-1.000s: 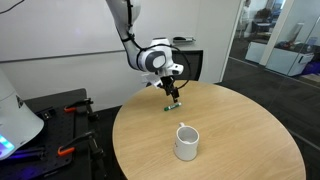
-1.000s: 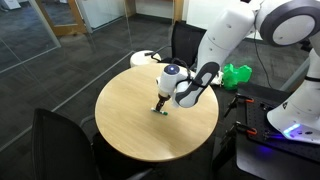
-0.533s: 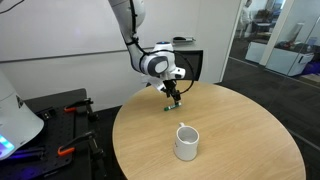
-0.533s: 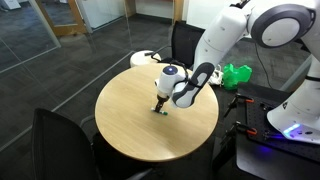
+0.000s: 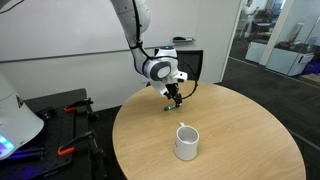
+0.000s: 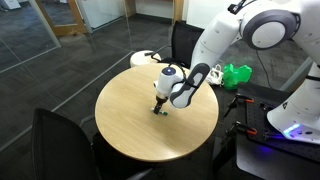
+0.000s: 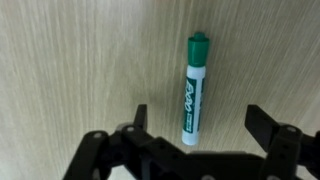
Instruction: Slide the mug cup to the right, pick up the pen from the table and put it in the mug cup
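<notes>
Wide open and empty, the black gripper (image 7: 200, 122) hovers over the short green marker pen (image 7: 194, 85), well apart from the plain white mug (image 5: 186, 143). Best lower straight, straddling the barrel's middle, then close.

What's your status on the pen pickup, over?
Gripper open, hovering over the pen. Pen flat on the table, not gripped. Mug cup upright, well apart from the pen. Nothing in the way.

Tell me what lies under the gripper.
In the wrist view, the green pen lies flat on the wood table, beneath the gap between the gripper's open jaws. The gripper body hides the table nearer the wrist.
</notes>
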`<act>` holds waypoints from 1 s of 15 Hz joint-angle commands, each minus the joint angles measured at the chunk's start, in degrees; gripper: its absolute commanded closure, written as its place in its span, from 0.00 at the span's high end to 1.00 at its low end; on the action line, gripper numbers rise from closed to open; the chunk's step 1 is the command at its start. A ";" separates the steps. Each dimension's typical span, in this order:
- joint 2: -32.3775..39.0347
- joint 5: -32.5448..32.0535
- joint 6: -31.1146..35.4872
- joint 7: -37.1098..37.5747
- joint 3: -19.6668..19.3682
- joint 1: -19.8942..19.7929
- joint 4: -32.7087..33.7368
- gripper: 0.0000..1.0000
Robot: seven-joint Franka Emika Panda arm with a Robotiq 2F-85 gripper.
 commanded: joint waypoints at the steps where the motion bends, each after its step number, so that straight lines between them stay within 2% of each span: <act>1: 1.80 1.70 -2.26 -3.13 1.53 -1.26 3.23 1.00; 3: 2.49 1.74 -2.73 -3.04 1.60 -1.25 4.19 1.00; 5: 3.03 1.75 -3.24 -2.94 1.50 -1.14 5.07 0.90; 9: 3.84 1.75 -3.83 -2.81 1.37 -1.01 6.36 0.53; 12: 4.33 1.72 -4.28 -2.82 1.34 -0.98 7.18 0.37; 14: 4.58 1.71 -4.76 -2.82 1.33 -0.98 7.69 0.35; 15: 4.69 1.72 -5.19 -2.82 1.33 -1.00 7.95 0.37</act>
